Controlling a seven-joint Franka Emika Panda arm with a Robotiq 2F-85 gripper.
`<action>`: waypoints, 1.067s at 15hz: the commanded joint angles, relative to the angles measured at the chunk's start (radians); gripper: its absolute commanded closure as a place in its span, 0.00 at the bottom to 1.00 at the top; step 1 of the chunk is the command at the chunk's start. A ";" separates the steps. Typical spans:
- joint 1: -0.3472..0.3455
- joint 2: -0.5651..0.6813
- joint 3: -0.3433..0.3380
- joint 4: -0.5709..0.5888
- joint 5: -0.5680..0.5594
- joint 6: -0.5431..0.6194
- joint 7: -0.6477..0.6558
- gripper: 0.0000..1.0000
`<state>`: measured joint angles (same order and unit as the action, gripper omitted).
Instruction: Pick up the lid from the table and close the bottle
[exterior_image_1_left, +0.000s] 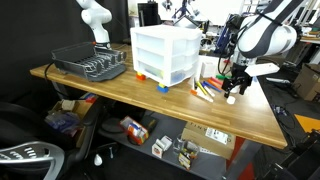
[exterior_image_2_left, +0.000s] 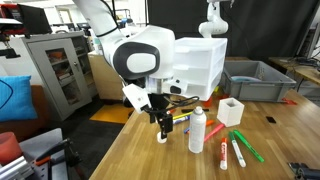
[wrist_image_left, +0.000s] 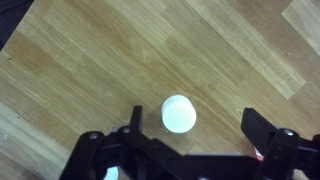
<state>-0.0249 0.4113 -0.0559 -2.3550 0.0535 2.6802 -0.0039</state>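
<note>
The lid (wrist_image_left: 179, 113) is a small round white cap lying on the wooden table. In the wrist view it sits between my fingers, closer to the left one. My gripper (wrist_image_left: 197, 125) is open and empty. In an exterior view the gripper (exterior_image_2_left: 163, 122) hangs just above the lid (exterior_image_2_left: 163, 138). The slim white bottle (exterior_image_2_left: 197, 130) stands upright and uncapped, a short way beside the lid. The gripper (exterior_image_1_left: 233, 85) and the lid (exterior_image_1_left: 231, 99) below it also show near the table's end.
Coloured markers (exterior_image_2_left: 232, 148) lie on the table past the bottle, and a small white cup (exterior_image_2_left: 231, 111) stands behind them. A white drawer unit (exterior_image_1_left: 165, 55) and a black dish rack (exterior_image_1_left: 90, 65) stand farther along the table (exterior_image_1_left: 120, 90).
</note>
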 joint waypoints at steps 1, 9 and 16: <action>-0.025 0.026 0.021 0.013 0.009 0.033 -0.018 0.00; -0.081 0.058 0.066 0.026 0.070 0.085 -0.060 0.00; -0.093 0.067 0.077 0.036 0.079 0.076 -0.058 0.00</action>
<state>-0.0926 0.4604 -0.0008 -2.3337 0.1133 2.7499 -0.0350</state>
